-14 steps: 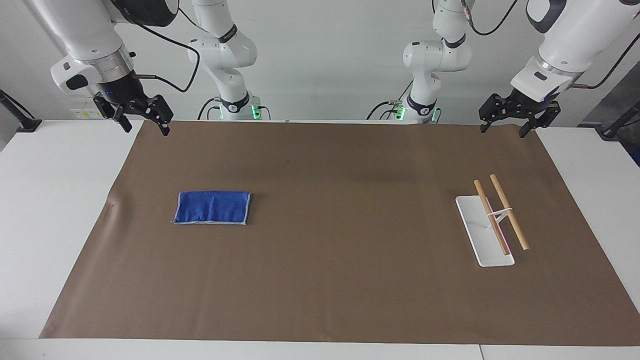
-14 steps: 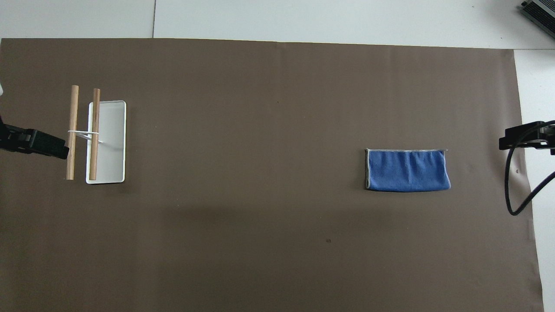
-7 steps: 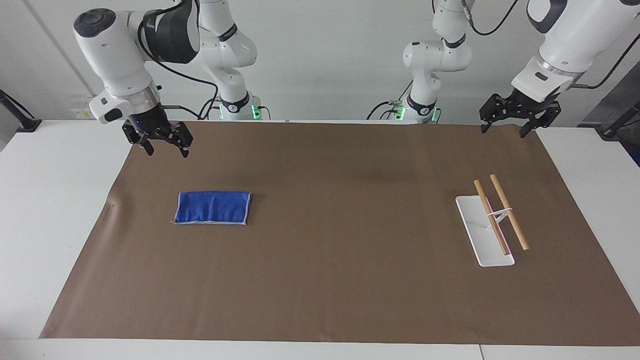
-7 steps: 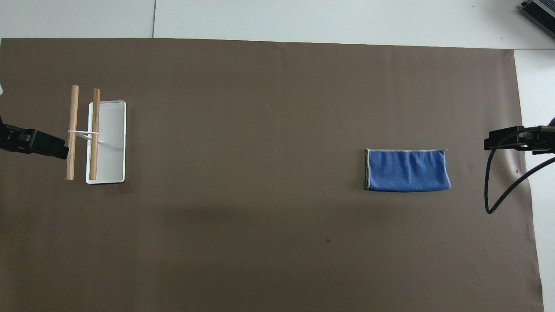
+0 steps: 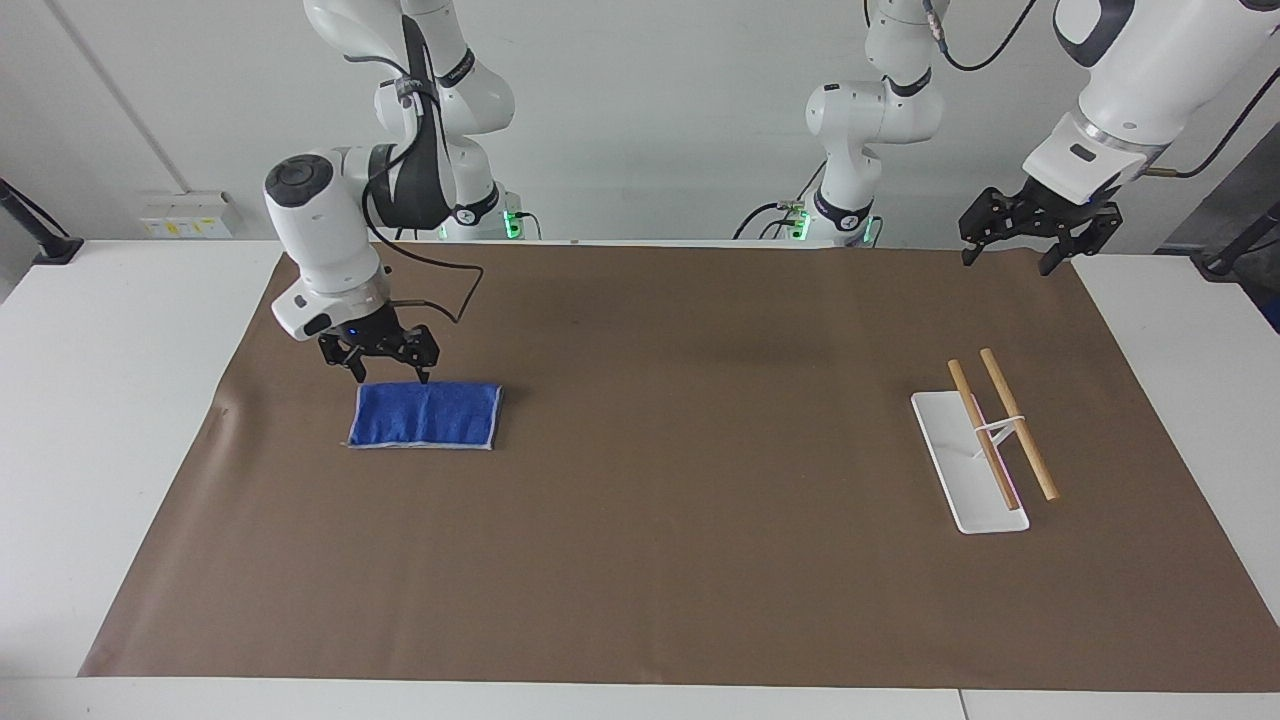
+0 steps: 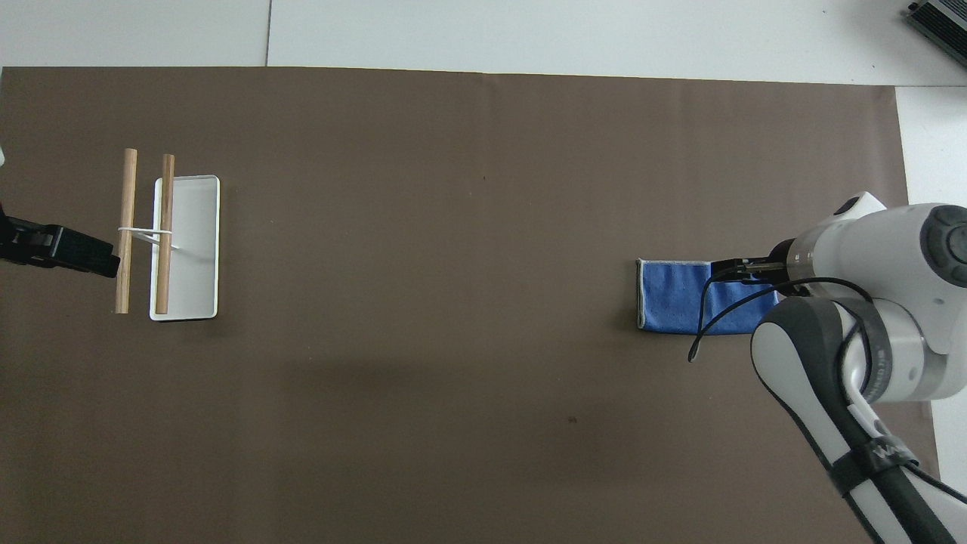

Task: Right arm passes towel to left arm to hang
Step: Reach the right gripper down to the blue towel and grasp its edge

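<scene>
The right gripper (image 5: pixel 388 377) hangs with its fingers spread, tips pointing down, over the towel near its edge farthest from the robots, toward the right arm's end of it; whether the tips touch the cloth cannot be told. The left gripper (image 5: pixel 1008 262) waits, also open and holding nothing, near the middle of the mat's (image 5: pixel 640 560) edge at the left arm's end.

The towel lies flat on the mat toward the right arm's end of the table, its long axis running across the table from one arm's end toward the other. It is a blue terry rectangle with a thin pale border. Bare mat surrounds it on every side, with a wide stretch between it and the rack (image 5: pixel 968 462).

The rack stands toward the left arm's end: a white flat oblong base with two round wooden bars (image 5: pixel 1018 424) held above it, side by side.
</scene>
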Tool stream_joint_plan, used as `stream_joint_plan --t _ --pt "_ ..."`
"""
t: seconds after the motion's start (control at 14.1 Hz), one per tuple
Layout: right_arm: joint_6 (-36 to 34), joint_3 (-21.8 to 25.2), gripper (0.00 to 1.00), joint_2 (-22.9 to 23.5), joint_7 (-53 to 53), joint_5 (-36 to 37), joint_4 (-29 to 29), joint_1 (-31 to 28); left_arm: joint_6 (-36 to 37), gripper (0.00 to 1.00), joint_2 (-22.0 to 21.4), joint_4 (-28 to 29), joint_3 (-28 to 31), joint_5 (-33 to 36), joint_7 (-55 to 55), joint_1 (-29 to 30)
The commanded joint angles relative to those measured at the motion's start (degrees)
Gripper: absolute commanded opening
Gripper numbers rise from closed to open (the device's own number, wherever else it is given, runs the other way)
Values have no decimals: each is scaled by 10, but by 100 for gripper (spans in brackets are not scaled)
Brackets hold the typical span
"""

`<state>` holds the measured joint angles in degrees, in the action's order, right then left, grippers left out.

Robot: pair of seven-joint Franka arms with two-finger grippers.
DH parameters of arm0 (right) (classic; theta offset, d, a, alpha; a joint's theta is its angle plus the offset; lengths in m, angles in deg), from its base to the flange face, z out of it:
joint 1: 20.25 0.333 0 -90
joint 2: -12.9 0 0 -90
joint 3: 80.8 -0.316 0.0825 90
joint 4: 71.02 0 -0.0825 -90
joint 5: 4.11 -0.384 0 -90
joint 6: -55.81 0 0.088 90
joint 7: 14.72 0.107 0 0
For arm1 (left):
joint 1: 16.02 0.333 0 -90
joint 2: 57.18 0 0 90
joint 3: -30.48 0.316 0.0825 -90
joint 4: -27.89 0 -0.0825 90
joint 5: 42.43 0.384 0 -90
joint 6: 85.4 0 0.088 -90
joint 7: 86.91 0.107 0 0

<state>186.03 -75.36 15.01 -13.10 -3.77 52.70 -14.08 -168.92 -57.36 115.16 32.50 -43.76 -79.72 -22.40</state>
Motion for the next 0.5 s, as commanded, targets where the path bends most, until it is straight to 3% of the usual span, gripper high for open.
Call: stream_joint_plan --t 0.0,0.21,0.42 --pt "60 -3 100 23 -1 2 34 -4 2 100 -11 11 1 12 -6 -1" --pt "147 -3 100 38 0 1 82 -5 2 100 -11 11 1 12 -6 -1" --pt "186 -3 100 61 -2 2 86 -5 2 100 -11 11 1 12 -6 -1"
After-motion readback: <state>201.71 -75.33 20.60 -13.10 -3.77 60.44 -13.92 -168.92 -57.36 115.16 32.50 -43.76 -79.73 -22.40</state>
